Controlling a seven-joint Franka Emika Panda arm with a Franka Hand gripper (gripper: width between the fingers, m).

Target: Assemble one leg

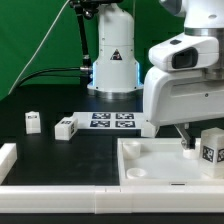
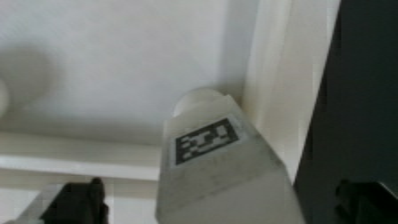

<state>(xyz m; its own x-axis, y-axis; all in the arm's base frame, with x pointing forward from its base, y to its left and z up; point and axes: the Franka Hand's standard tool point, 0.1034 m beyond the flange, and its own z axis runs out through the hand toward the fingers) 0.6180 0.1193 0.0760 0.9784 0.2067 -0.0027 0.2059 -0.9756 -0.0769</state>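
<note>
- Nearest you in the wrist view, the small white plastic leg block (image 2: 217, 165) with its black-and-white tag sits between the claw's open fingers, on the large white square tray-like top (image 2: 107, 90).
- In the exterior view, that leg (image 1: 211, 150) stands at the tray's right side.
- Keep it upright, close the fingers on it in its corner socket, then turn it.
- Two spare white blocks (image 1: 64, 127) lie well apart on the black worktop (image 1: 60, 150), near the marker board (image 1: 112, 121).

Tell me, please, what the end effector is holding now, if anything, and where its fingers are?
It holds nothing yet; a leg stands on the tray. The open fingers are either side of the leg's end nearest the wrist camera; the tagged face stays uncovered.
</note>
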